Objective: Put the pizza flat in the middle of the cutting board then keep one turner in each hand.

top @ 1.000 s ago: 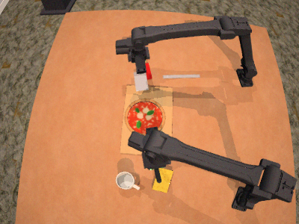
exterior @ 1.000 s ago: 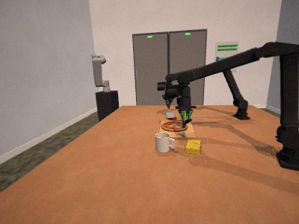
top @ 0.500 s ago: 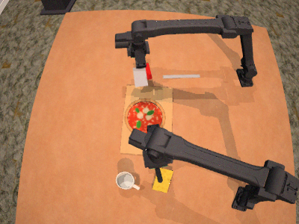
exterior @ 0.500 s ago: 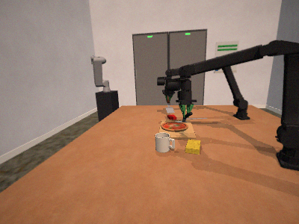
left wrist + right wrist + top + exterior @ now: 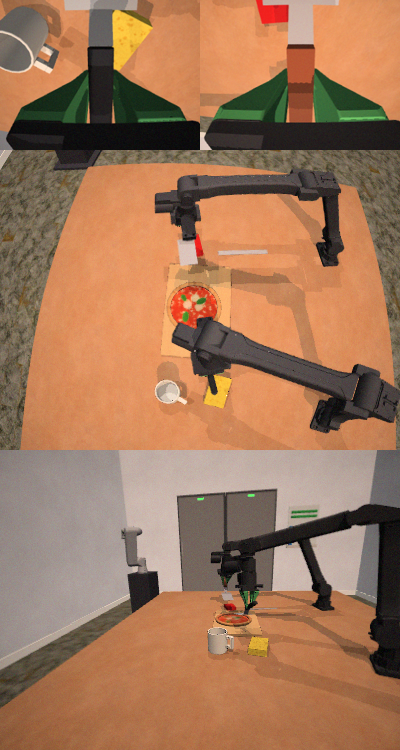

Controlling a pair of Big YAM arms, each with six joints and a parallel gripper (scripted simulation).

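The pizza (image 5: 192, 306) (image 5: 233, 619) lies flat on the cutting board (image 5: 170, 347) (image 5: 254, 628), near its middle and slightly toward one long side. My left gripper (image 5: 101, 76) (image 5: 248, 601) is shut on the black handle of a turner (image 5: 101, 100) (image 5: 213, 385) over the sponge side of the board. Its blade is hidden under the arm in the top view, so I cannot tell whether it clears pizza and board. My right gripper (image 5: 301, 74) (image 5: 225, 582) is shut on the brown handle of another turner (image 5: 301, 60) (image 5: 188, 253). That blade hangs in the air beyond the board's far edge.
A white mug (image 5: 167, 392) (image 5: 217, 641) (image 5: 25, 37) and a yellow sponge (image 5: 218, 392) (image 5: 258, 647) (image 5: 125, 37) stand near the left gripper. A red block (image 5: 199, 245) (image 5: 230, 607) (image 5: 274, 14) lies beside the right turner's blade. A thin pale bar (image 5: 243, 252) lies beyond the board.
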